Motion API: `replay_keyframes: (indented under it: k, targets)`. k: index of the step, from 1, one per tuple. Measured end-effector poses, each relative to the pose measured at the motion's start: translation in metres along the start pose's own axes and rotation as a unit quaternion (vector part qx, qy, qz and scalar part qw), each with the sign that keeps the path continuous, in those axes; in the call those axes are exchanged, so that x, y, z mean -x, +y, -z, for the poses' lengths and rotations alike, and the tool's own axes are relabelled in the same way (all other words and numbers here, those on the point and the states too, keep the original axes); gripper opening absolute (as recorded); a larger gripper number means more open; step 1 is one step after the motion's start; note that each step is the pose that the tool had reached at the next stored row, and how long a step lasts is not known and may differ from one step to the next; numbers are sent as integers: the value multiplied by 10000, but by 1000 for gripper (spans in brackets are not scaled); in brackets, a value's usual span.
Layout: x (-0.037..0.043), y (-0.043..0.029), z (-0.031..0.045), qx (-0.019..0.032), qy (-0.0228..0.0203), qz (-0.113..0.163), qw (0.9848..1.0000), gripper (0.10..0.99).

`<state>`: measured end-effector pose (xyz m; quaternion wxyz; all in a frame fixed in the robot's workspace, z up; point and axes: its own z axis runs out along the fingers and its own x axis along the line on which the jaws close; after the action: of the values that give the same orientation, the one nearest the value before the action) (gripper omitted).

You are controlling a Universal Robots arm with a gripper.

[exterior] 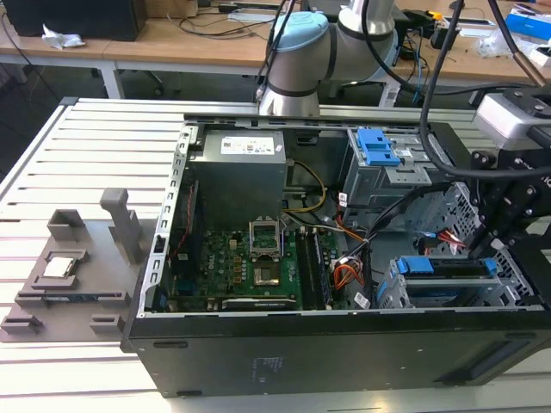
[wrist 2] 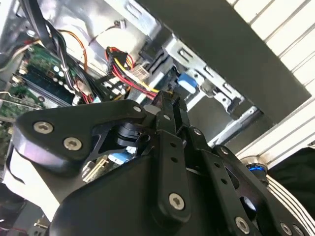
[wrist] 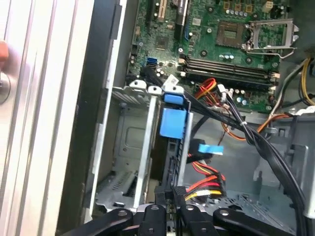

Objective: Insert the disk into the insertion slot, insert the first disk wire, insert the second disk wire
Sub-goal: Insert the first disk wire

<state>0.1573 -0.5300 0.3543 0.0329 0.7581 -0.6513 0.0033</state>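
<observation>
1. Disk (exterior: 448,267) sat edge-up in the insertion slot (exterior: 389,294), blue carrier running along its top edge. This was at the near corner of the case, on the exterior view's right.
2. In the first wrist view the carrier's blue end stood between the slot's silver walls, with one empty bay just beside it.
3. End effector (wrist: 170,202) was down inside the case, right at the disk's end. In the exterior view it hung over the far-right end of the carrier.
4. Grip state: closed, though the tip was cluttered in both wrist views.
5. Red/yellow/black wire bundle (wrist: 204,184) ran straight to the end effector tip. Couldn't tell whether its connector was held or already seated.
6. A blue-tabbed connector (wrist: 207,147) on a dark cable hung loose just beside the carrier, apart from the tip.
7. Grey cage (exterior: 379,172) with its blue tab was farther back, well apart from the disk.
8. Motherboard (exterior: 250,258) lay flat mid-case with the CPU socket open. Power supply (exterior: 237,172) sat behind it.
9. PC case (exterior: 301,357) lay on its side, open, on the slatted desk (exterior: 86,155).
10. Grey fixture block (exterior: 69,275) sat on the desk at the exterior view's left, apart from the case.
11. Arm base (exterior: 297,52) stood behind the case.
</observation>
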Motion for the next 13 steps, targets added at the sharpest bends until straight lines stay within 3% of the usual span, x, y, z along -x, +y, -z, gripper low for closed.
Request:
replay_keyframes:
  k: [3, 5, 7, 13]
  targets:
    - [0, 2, -19, 0, -48, -135, 9999, 180]
    - [1, 0, -49, 12, -74, -437, 9990, 180]
    - [1, 0, -59, 19, -80, -590, 9982, 180]
    - [2, 0, -60, 21, -83, -622, 9980, 165]
